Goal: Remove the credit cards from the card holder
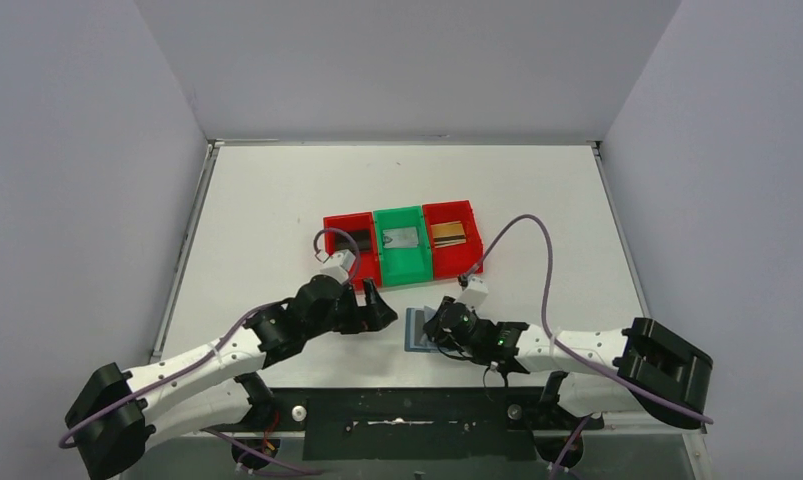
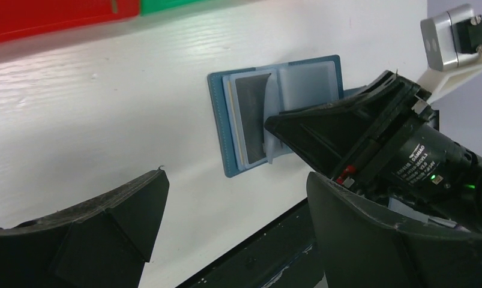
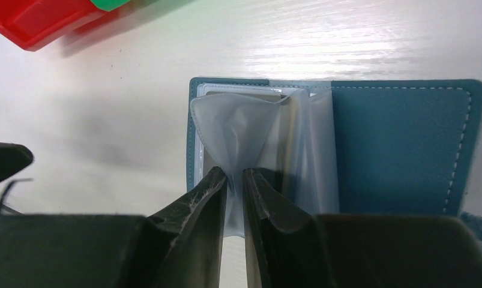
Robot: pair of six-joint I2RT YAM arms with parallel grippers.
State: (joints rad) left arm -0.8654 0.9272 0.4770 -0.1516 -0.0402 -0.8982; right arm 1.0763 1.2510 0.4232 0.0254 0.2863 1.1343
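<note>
1. Top view: the left gripper (image 1: 379, 306) is spread wide and holds nothing. The card holder (image 1: 415, 330) lies open on the table (image 1: 277, 200) just to this gripper's right, under the tips of the right gripper (image 1: 440, 325). Beyond both hands stands a row of bins. A red bin (image 1: 329, 235) holds a black card (image 1: 360, 240), a green bin (image 1: 405, 272) holds a silver-grey card (image 1: 401, 238), and a second red bin (image 1: 475, 225) holds a gold-brown card (image 1: 449, 233).
2. Left wrist view: the left gripper's fingers (image 2: 106, 231) are far apart and touch nothing. The card holder (image 2: 217, 129) lies ahead of them, with a grey card (image 2: 250, 114) in its pocket. The right gripper (image 2: 274, 129) reaches in from the right onto a clear sleeve (image 2: 268, 96).
3. Right wrist view: the right gripper (image 3: 235, 180) is nearly closed and pinches the clear sleeve (image 3: 232, 129), which is bunched and lifted just ahead of the fingers (image 3: 202, 201). The teal cover (image 3: 400, 150) spreads to their right.
</note>
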